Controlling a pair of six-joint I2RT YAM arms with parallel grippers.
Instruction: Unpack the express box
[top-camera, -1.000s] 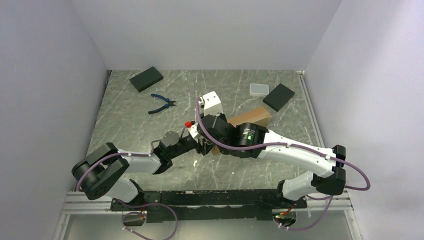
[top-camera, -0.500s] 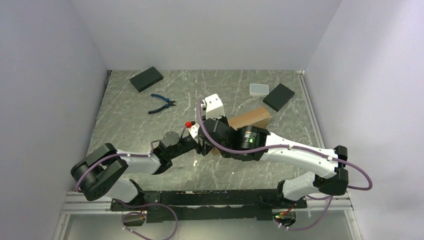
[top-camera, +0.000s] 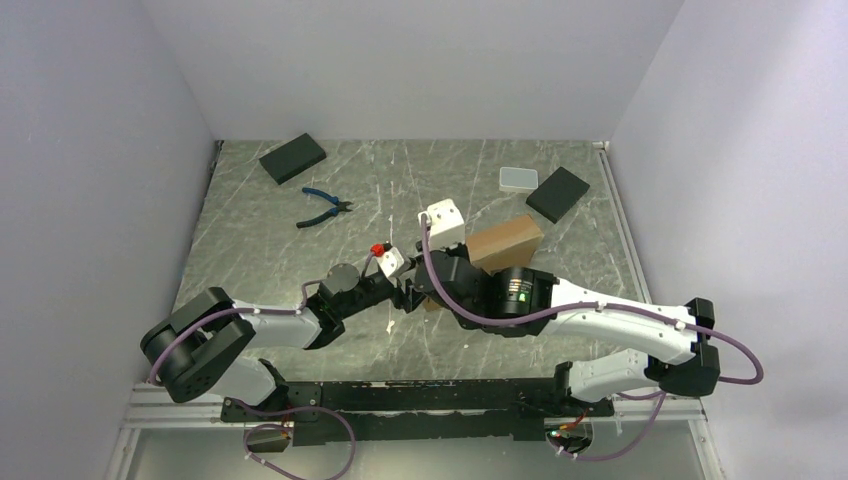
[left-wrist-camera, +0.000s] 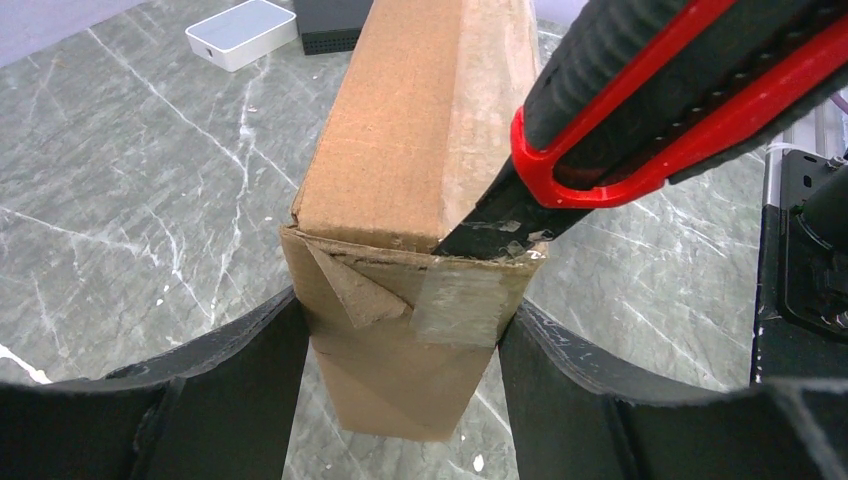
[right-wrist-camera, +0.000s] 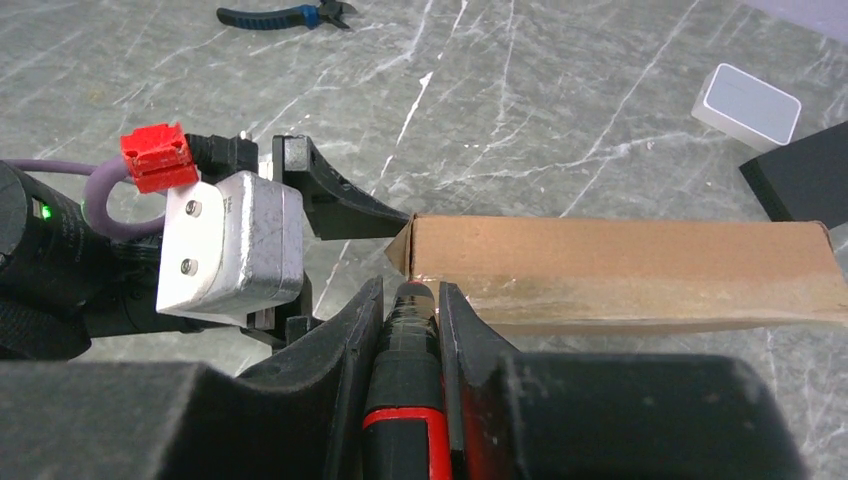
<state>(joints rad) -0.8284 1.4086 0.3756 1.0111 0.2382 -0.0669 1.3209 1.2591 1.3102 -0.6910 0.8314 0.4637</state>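
The express box (left-wrist-camera: 420, 130) is a long brown cardboard mailer standing on its narrow side on the marble table (top-camera: 260, 250). My left gripper (left-wrist-camera: 402, 330) is shut on its near end, one finger pressed to each side. A strip of clear tape (left-wrist-camera: 460, 305) runs over that end's top edge. My right gripper (right-wrist-camera: 412, 300) is shut on a red and black utility knife (right-wrist-camera: 405, 400). The knife (left-wrist-camera: 650, 110) comes down from the right, and its dark tip touches the box's top corner at the tape. In the top view the box (top-camera: 505, 240) lies just behind both wrists.
Blue-handled pliers (top-camera: 325, 207) lie at the back left, with a black block (top-camera: 292, 158) beyond them. A small white-grey case (top-camera: 518, 179) and a second black block (top-camera: 557, 193) sit at the back right, close behind the box's far end. Walls enclose the table.
My right wrist has swung to the right and a little nearer, with the knife still in its grip. The left arm and the box have stayed in place.
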